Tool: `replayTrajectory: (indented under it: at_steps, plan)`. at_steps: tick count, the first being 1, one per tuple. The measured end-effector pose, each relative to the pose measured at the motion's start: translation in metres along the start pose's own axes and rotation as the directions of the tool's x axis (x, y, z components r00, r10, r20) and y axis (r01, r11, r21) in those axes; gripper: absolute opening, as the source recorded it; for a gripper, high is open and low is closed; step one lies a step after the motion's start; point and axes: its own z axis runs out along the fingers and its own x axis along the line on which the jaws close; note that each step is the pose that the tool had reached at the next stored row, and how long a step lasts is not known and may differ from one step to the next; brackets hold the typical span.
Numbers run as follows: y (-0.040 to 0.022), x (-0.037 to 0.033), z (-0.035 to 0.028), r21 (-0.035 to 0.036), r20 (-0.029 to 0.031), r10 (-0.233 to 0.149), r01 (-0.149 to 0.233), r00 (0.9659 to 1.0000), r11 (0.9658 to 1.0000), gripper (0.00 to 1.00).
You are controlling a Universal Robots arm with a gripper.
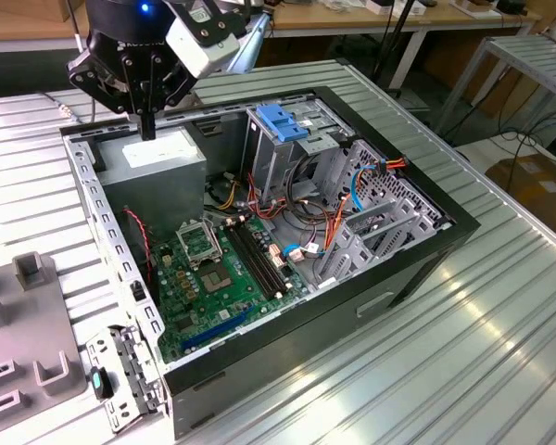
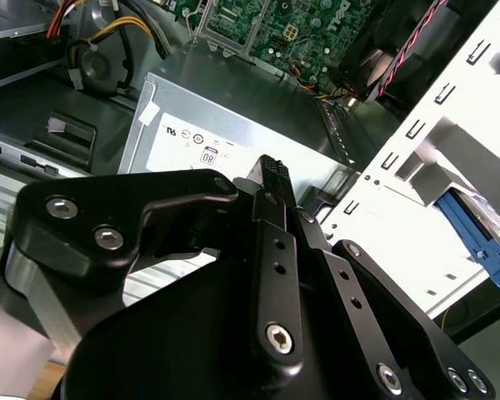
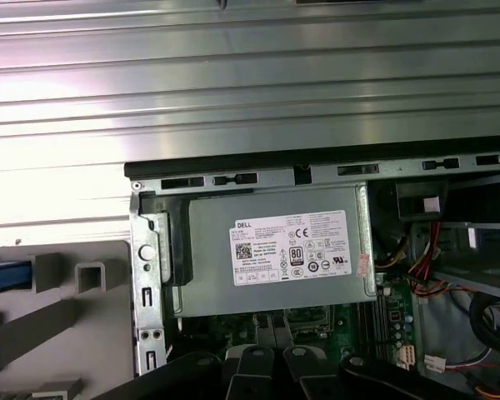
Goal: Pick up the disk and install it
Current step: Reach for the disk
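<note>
Pincer [image 1: 148, 130] hangs with its jaws pressed together and nothing between them, right over the power supply [image 1: 157, 159] in the corner of the open computer case [image 1: 426, 243] toward the exterior view's left. It's close above that box, though I can't say it's touching. So where's the disk [image 3: 2, 277]? As best I can judge it's the blue strip at the edge of the first wrist view, sitting in the grey holder [image 3: 75, 321] on the table [image 1: 463, 371] outside the case wall, well apart from the pincer. The second wrist view catches what looks like the same blue plastic end [image 2: 475, 242] beyond the pale perforated wall. By my reckoning the job has barely started: nothing picked up, nothing installed, both halves left to do. Now the look of things. The power supply is a plain grey sheet-metal block with a flat white sticker [image 3: 293, 246]. The drive cage [image 1: 283, 153] stands tall in folded, punched steel under a glossy blue plastic top. The motherboard [image 1: 213, 269] lies flat and green, dotted with dark slots and a square socket. Red, orange and blue cables [image 1: 338, 222] loop loosely beside the cage. The table is ribbed aluminium, shiny under the lights. The pincer itself is matte black, with bolted links.
</note>
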Motion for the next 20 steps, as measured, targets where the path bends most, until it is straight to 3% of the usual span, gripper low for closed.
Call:
replayTrajectory:
  at_steps: [20]
  plan:
    - [-0.0011, 0.0150, -0.0004, 0.0000, -0.0001, 0.000, 0.000, 1.0000, 1.0000, 0.11]
